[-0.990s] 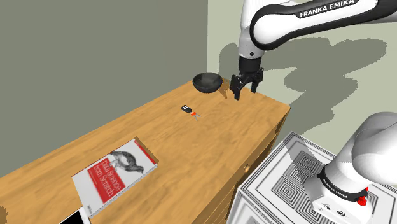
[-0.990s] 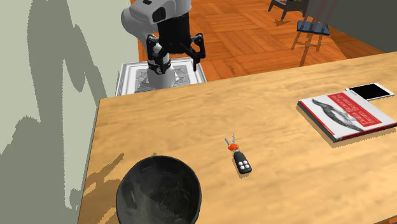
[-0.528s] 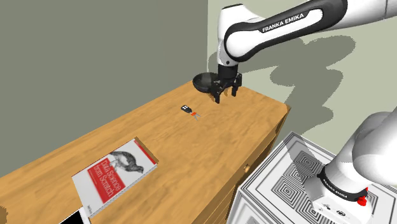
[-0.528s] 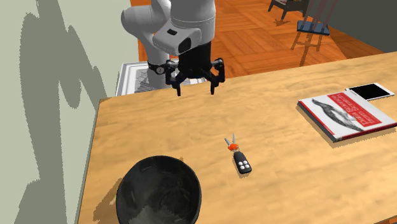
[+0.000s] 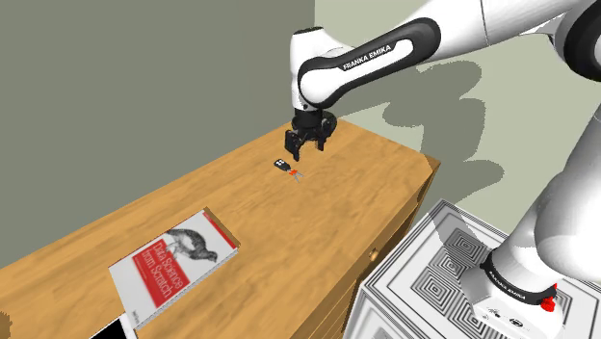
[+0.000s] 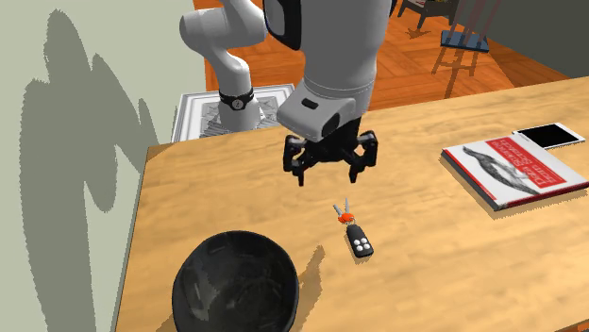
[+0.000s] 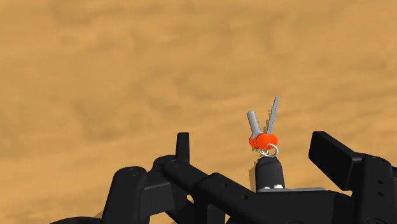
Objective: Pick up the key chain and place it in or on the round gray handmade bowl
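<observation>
Nearest in the second exterior view, the dark round bowl (image 6: 222, 273) sits empty on the wooden table (image 6: 453, 255). Just past it, toward that view's right, the key chain (image 6: 355, 233) lies flat on the wood, apart from the bowl (black fob nearest, then orange tag, two keys pointing away). Farther back the gripper (image 6: 327, 175) hangs over the table just beyond the keys, with fingers (image 7: 331, 153) spread wide and nothing between them. So you have nothing done yet, and I'd call this the approach. Lowering, closing on the key chain, lifting and carrying to the bowl are all left. The bowl's near rim is cut off by the picture edge. In the wrist view the gripper's body covers most of the fob. You can't judge the gripper's height above the wood well.
</observation>
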Robot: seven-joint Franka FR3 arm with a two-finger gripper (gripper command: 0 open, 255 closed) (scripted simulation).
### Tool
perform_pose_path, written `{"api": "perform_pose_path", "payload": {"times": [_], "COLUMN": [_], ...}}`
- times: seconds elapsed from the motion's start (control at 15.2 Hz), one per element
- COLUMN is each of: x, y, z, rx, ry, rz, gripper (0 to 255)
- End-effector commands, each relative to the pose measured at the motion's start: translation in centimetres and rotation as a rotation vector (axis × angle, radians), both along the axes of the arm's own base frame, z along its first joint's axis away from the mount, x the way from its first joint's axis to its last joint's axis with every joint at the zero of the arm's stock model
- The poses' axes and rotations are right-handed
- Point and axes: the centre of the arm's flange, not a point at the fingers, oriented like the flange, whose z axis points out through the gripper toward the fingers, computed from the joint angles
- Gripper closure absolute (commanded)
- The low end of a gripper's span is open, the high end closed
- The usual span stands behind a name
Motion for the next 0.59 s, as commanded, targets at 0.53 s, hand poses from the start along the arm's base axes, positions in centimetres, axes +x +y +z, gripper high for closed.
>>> {"api": "perform_pose_path", "payload": {"times": [0.53], "x": [6.3], "y": [4.2], "z": [-4.9], "rx": [-0.003], "ry": [-0.025], "rz": [0.012], "gripper": [0]}}
